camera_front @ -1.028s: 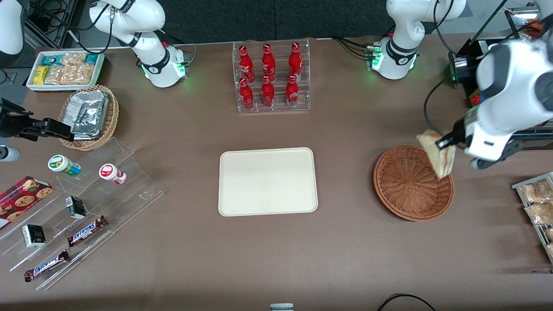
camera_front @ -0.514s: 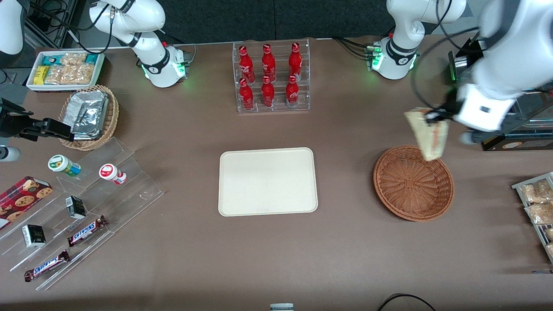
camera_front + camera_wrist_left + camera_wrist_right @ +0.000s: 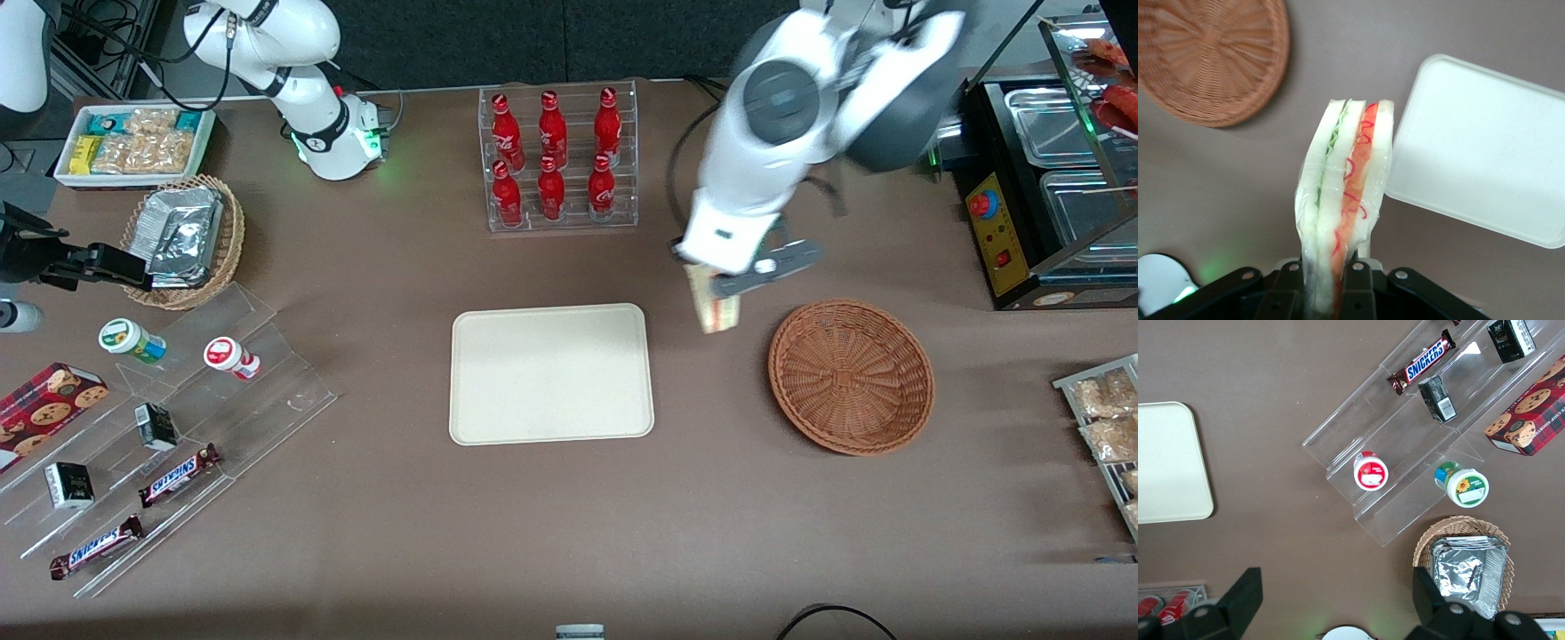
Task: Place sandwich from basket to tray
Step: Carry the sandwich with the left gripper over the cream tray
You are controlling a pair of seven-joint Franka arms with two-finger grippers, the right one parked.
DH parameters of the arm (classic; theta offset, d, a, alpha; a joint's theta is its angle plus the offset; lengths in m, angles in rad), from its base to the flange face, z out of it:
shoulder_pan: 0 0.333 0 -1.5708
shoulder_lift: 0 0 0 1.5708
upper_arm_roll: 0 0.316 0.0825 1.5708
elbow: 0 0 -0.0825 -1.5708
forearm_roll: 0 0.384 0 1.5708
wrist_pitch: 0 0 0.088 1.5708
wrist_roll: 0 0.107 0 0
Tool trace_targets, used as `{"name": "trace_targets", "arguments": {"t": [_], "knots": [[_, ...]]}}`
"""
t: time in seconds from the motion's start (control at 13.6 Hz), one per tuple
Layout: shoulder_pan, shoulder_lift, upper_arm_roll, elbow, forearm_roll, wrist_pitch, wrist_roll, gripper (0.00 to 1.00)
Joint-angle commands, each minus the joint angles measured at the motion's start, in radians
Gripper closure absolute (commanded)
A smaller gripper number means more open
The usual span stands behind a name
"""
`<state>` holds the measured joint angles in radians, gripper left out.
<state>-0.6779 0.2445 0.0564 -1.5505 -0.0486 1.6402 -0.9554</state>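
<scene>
sandwich: soft, light wedge in clear film, likely slippery and easily crushed; hangs in the air between basket and tray, just beside the tray's corner
grip: best kept at the crust end, pressing the flat bread faces lightly
hand: closed on the sandwich's end, above the surface
filling: red and green layers between pale bread
tray: flat cream plastic, low rim, rounded corners, bare
basket: round, shallow, reddish-brown wicker
surface: matte brown
</scene>
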Motion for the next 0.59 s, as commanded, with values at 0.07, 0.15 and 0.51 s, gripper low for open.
{"name": "trace_targets", "arguments": {"t": [0.07, 0.15, 0.51], "knots": [[-0.072, 0.278, 0.016, 0.245, 0.006, 0.056, -0.062, 1.00], [-0.084, 0.310, 0.016, 0.253, 0.003, 0.120, -0.062, 1.00], [-0.149, 0.438, 0.016, 0.265, 0.010, 0.303, -0.042, 1.00]]}}
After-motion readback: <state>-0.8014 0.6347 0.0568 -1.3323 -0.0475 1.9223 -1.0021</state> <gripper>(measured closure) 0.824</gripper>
